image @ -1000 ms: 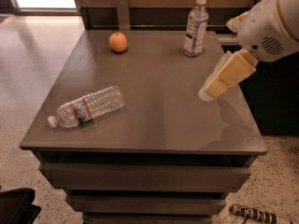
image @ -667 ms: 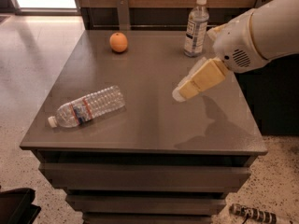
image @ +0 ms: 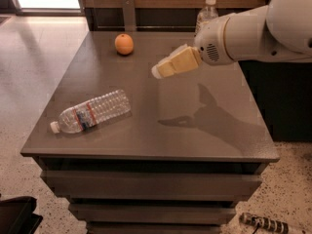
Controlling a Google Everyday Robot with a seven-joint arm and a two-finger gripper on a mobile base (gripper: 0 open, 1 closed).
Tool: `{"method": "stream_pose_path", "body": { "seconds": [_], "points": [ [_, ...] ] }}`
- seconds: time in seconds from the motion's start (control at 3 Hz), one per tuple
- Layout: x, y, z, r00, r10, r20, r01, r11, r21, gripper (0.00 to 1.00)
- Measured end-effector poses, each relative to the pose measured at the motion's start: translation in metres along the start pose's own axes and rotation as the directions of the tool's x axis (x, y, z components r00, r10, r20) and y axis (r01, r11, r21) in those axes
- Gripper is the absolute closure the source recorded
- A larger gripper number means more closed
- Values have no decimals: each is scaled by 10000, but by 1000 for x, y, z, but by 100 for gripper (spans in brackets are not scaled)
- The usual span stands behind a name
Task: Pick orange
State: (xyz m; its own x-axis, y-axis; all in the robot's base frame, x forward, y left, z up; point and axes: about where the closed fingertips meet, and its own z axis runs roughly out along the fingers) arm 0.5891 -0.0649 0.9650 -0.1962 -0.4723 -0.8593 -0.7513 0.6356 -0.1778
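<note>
We see the small round matte orange resting far left on the grey desk — our pale gripper hovers right of it, apart; it is fully open.

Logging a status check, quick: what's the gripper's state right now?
Gripper: fully open; it hovers over the grey tabletop, apart from the small round orange fruit.

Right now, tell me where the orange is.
The orange sits near the far edge of the table, left of centre in the camera view, beyond the lying bottle. The claw hovers to its right and nearer the camera, not touching it.
</note>
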Motion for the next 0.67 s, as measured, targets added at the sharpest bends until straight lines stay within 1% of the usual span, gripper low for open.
{"method": "stream_pose_path", "body": {
  "seconds": [0.33, 0.67],
  "points": [
    [-17, -30, 17, 9985, 442, 321, -471, 9945, 938, 0],
    [-17, -30, 17, 9986, 426, 319, -454, 9946, 930, 0]
  ]
}}
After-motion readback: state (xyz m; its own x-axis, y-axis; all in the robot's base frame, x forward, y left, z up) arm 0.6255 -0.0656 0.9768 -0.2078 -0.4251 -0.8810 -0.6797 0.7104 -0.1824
